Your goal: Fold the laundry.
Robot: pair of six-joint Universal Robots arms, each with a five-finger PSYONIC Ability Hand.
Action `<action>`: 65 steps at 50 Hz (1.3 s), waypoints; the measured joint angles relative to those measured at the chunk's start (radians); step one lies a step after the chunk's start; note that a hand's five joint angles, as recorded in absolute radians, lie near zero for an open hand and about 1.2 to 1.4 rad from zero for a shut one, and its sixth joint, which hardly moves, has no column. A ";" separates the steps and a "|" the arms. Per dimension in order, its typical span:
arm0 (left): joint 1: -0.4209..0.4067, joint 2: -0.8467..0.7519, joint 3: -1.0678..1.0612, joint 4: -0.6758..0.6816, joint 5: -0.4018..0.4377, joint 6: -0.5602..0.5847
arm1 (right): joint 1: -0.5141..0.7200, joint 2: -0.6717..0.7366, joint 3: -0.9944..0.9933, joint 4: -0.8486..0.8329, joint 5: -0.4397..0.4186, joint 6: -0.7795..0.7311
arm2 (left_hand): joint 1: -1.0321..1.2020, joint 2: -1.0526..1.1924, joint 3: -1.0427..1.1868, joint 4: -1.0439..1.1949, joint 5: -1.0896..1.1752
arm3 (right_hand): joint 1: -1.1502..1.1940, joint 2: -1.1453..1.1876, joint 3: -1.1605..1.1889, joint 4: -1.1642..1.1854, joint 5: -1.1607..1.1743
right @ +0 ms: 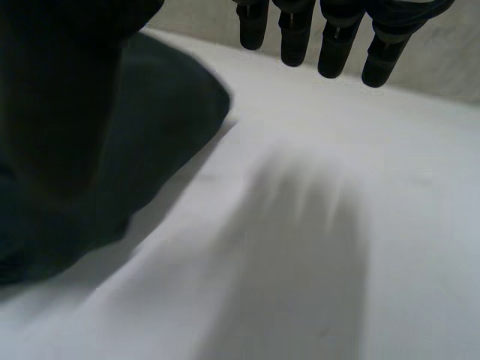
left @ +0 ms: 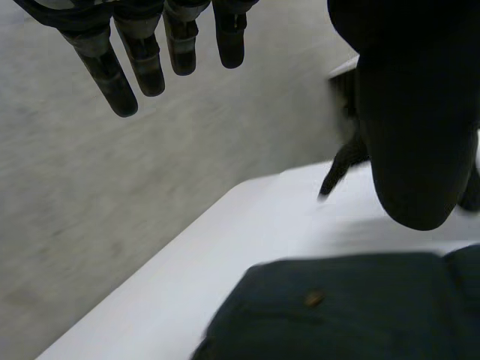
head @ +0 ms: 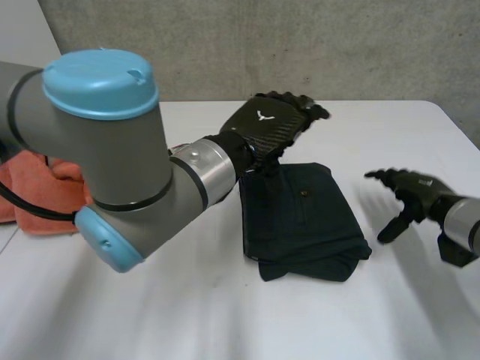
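The dark folded garment (head: 304, 221) lies flat near the middle of the white table (head: 225, 322), a squarish bundle with its layers stacked and a small brownish spot (head: 304, 193) on its top face. My left hand (head: 270, 124) hovers over the garment's far edge, palm down. In my left wrist view its fingers (left: 142, 67) hang straight and relaxed above the table's edge, and the thumb (left: 412, 112) stands apart from them with nothing between, so this hand is released and holds nothing. The garment (left: 337, 315) sits well below the palm. My right hand (head: 412, 191) is off to the garment's right side, clear of the cloth and above bare table, fingers spread and loose. In its own wrist view the fingertips (right: 337, 45) point out over the table with the garment (right: 184, 109) beside the thumb, untouched. Behind my left arm (head: 112, 150), at the table's left edge, lies a crumpled orange cloth (head: 37, 195), well apart from the garment.
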State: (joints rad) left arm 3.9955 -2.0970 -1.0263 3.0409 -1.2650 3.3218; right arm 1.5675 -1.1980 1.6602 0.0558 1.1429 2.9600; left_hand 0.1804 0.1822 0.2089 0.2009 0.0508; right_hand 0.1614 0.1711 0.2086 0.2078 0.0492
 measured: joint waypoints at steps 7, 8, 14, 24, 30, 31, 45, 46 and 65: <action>0.007 0.029 -0.014 -0.023 0.178 -0.078 | 0.000 0.044 0.067 -0.030 -0.147 -0.001 | 0.002 0.001 0.000 0.000 0.000 | 0.000 0.000 0.000 0.000 0.000; 0.006 0.031 -0.014 -0.024 0.188 -0.084 | 0.005 0.058 0.068 -0.039 -0.163 0.000 | 0.002 0.001 0.000 0.000 0.000 | 0.000 0.000 0.000 0.000 0.000; 0.004 0.042 -0.014 -0.027 0.198 -0.096 | 0.050 0.119 0.051 -0.085 -0.191 0.005 | 0.002 0.001 0.000 0.000 0.000 | 0.000 0.000 0.000 0.000 0.000; 0.002 0.046 -0.021 -0.025 0.188 -0.093 | 0.117 0.195 -0.018 -0.150 -0.139 0.019 | 0.003 0.002 0.000 0.000 0.000 | 0.609 0.701 0.636 0.694 0.627; 0.002 0.049 -0.034 -0.026 0.188 -0.092 | 0.129 0.223 -0.104 -0.195 -0.039 0.050 | 0.003 0.002 0.000 0.000 0.000 | 0.900 0.980 0.885 0.982 0.782; 0.002 0.051 -0.036 -0.026 0.188 -0.092 | 0.128 0.226 -0.131 -0.206 -0.019 0.059 | 0.003 0.002 0.000 0.000 0.000 | 0.909 0.982 0.885 0.985 0.782; 0.004 0.083 -0.038 -0.023 0.186 -0.094 | -0.007 0.470 -0.638 -0.194 0.146 0.153 | 0.003 0.002 0.000 0.000 0.000 | 0.933 0.982 0.885 0.989 0.859; 0.004 0.087 -0.038 -0.023 0.186 -0.094 | -0.029 0.520 -0.719 -0.176 0.164 0.155 | 0.003 0.002 0.000 0.000 0.000 | 0.933 0.982 0.885 0.990 0.861; 0.004 0.101 -0.041 -0.022 0.183 -0.092 | -0.212 0.953 -1.481 0.089 0.287 0.148 | 0.003 0.002 0.000 0.000 0.000 | 0.907 0.943 0.856 0.935 0.842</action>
State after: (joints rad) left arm 3.9993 -1.9961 -1.0671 3.0189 -1.0815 3.2295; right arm 1.3557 -0.2448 0.1795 0.1450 1.4295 3.1080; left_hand 0.1830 0.1837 0.2089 0.2009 0.0508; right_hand 1.0680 1.1143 1.0646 1.1425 0.8908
